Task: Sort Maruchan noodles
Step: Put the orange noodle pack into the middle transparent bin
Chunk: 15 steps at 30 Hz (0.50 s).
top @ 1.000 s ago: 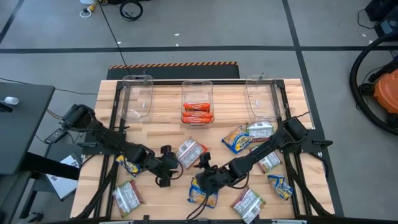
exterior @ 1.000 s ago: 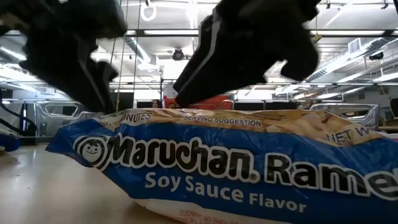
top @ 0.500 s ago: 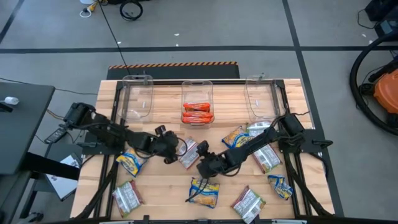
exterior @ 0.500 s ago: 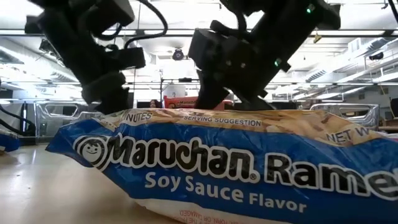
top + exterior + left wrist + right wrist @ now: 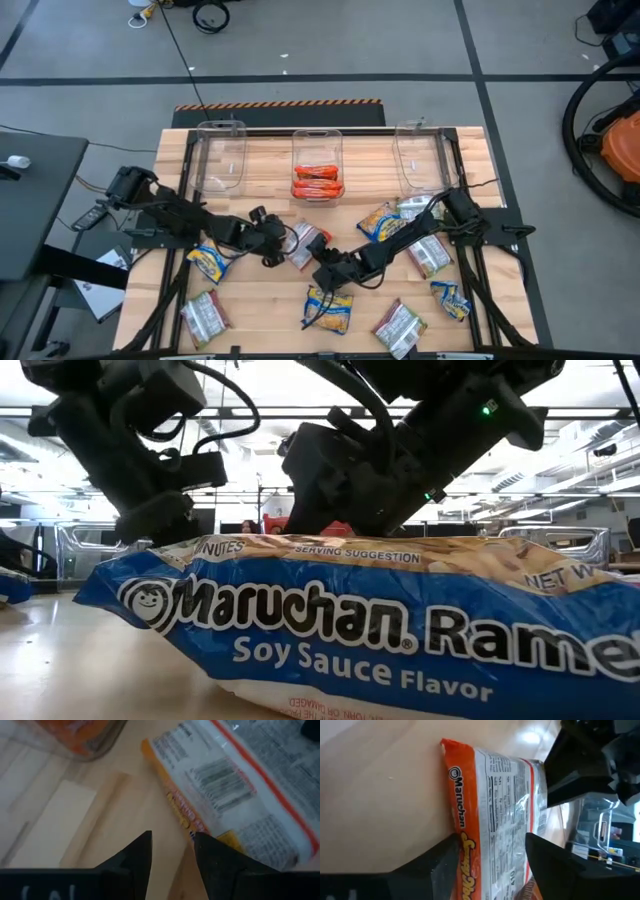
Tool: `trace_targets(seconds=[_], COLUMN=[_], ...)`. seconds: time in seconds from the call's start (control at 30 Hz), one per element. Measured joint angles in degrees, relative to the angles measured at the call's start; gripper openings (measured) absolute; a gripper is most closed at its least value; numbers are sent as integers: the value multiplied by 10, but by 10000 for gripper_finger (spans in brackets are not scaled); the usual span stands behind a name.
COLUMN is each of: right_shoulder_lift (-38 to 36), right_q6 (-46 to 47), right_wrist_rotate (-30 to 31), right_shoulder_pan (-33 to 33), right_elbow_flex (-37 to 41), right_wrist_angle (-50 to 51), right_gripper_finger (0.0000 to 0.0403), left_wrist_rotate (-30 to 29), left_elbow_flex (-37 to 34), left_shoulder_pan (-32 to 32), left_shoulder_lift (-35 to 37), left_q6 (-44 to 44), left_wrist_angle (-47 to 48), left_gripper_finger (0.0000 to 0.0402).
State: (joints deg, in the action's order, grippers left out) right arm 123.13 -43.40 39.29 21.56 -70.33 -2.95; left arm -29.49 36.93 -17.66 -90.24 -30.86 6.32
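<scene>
Left gripper (image 5: 277,243), jaws part-open and holding nothing, sits just left of the orange-edged Maruchan packet (image 5: 304,246) lying label-down mid-table; right gripper (image 5: 322,267), jaws spread astride its near end, isn't clamped yet. Pkt looks light, crinkly, slick w/ brittle noodles inside, so prob. pinch gently across the short end.

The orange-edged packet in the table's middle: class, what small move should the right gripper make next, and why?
Probably close. The right gripper is open with the orange-edged packet lying between its fingers, ungripped. The left gripper, open, sits beside the same packet. The middle bin already holds orange packets.
</scene>
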Motion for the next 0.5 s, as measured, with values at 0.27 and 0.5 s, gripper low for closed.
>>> trace_targets(seconds=[0.27,0.5], right_shoulder_lift=[2,-32], right_q6=[-4,105], right_wrist_rotate=[-7,-47], right_shoulder_pan=[-3,5], right_elbow_flex=[-1,2], right_wrist_angle=[-35,-21], right_gripper_finger=[140,22], left_wrist_rotate=[-3,25], left_elbow_flex=[0,0], left_shoulder_pan=[1,-1], left_shoulder_lift=[-24,-9], left_q6=[1,32], left_wrist_angle=[-29,-17], left_gripper_finger=[153,153])
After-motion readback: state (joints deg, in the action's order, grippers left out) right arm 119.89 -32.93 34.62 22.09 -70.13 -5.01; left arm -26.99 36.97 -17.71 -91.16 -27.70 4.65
